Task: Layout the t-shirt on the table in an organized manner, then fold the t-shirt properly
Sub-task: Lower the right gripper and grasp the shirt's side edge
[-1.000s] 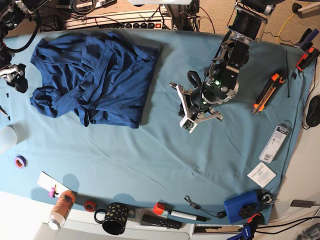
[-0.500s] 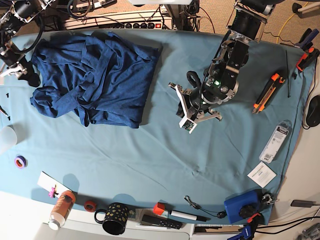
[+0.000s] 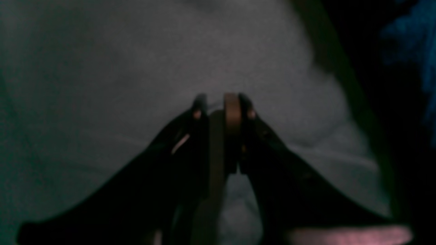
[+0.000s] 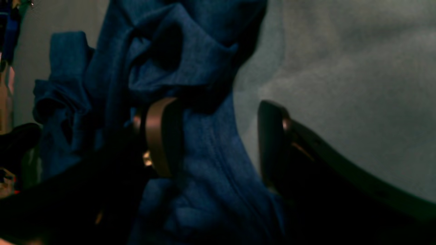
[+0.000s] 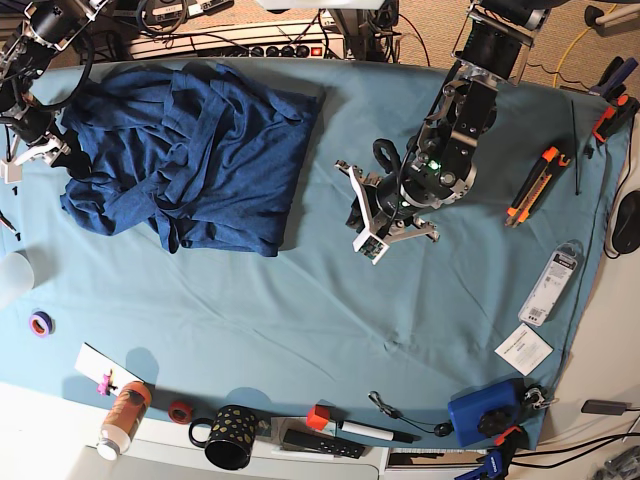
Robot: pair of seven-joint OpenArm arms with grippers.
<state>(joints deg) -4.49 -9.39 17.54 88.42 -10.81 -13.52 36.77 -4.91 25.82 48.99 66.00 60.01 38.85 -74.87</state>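
Observation:
The dark navy t-shirt lies crumpled in folds on the table at the back left. My right gripper is at the shirt's left edge. In the right wrist view this gripper is open wide, its fingers still above the t-shirt's edge, with teal table beside it. My left gripper hangs low over bare cloth right of the shirt. In the left wrist view the left gripper shows a narrow gap with nothing in it.
An orange utility knife, a packaged item and a white card lie at the right. Along the front edge stand a blue device, a black mug, a bottle and tape rolls. A power strip runs behind.
My right arm has come down lower at the shirt's left side. The left gripper's fingers have parted slightly, and it has shifted a little toward the back left.

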